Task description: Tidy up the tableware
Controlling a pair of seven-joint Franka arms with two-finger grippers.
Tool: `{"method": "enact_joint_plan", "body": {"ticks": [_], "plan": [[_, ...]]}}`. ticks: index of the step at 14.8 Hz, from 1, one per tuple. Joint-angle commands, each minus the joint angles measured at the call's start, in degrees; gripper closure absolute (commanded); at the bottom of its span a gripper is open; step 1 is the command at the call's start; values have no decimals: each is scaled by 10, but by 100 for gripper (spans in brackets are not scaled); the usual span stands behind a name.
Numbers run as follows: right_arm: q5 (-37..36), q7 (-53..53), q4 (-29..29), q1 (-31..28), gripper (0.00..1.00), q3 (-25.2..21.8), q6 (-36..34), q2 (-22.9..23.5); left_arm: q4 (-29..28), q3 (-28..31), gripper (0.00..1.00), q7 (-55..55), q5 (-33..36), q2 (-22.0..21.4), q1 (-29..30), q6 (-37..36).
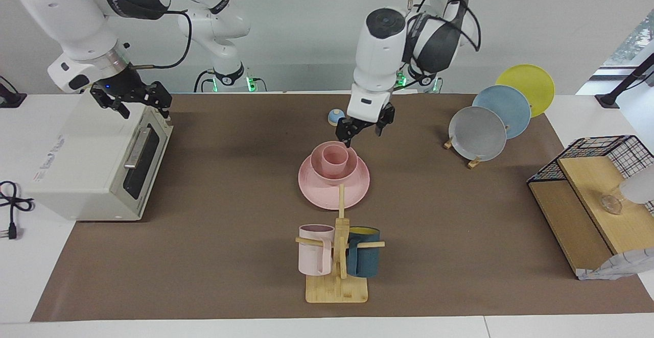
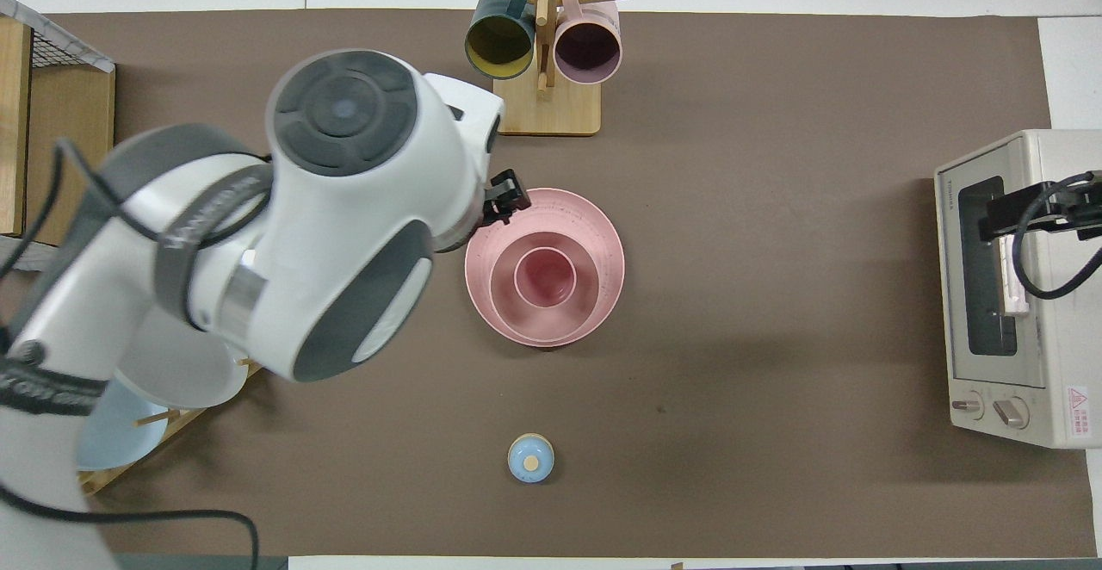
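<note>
The pale-pink tableware is stacked mid-table: the cup (image 1: 335,159) stands upright in the bowl (image 1: 319,168), and the bowl sits on the plate (image 1: 317,191). From overhead the cup (image 2: 544,277), bowl (image 2: 587,299) and plate (image 2: 608,234) show as nested rings. My left gripper (image 1: 364,130) hangs open and empty in the air, clear of the stack and just off the bowl's rim on the shelf's side. In the overhead view only one of its fingers (image 2: 506,198) shows, past the big wrist. My right gripper (image 1: 132,99) waits open over the toaster oven (image 1: 97,164).
A wooden mug tree (image 1: 337,282) with a pink and a dark-blue mug stands farther from the robots than the stack. A small blue round knob (image 1: 335,117) lies nearer to the robots. A rack of grey, blue and yellow plates (image 1: 477,134) and a wire-and-wood shelf (image 1: 587,200) fill the left arm's end.
</note>
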Motion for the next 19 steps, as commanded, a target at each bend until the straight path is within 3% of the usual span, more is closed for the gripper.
{"method": "enact_joint_plan", "body": {"ticks": [1,4,8,10,12,13,16,19], "plan": [[9,1,-2,-8,0,4,12,-7,-13,0,0,96,-16,-79,79,-67],[9,7,-2,-6,0,6,13,-7,-14,1,0,259,-13,-120,169,-117],[11,8,-2,-9,0,7,24,-8,-45,0,0,448,-13,-148,275,-117],[11,7,-6,-8,0,6,18,-10,-106,1,0,489,-13,-178,295,-80],[11,6,-8,-2,0,6,17,-12,-184,0,0,487,-13,-210,296,7],[11,6,-8,-1,0,6,17,-12,-193,0,0,484,-13,-213,296,21],[11,6,-8,-2,0,6,17,-12,-147,-8,0,481,-6,-181,296,-24],[11,6,-8,-2,0,6,17,-12,-21,-6,0,482,9,-125,297,-137]]}}
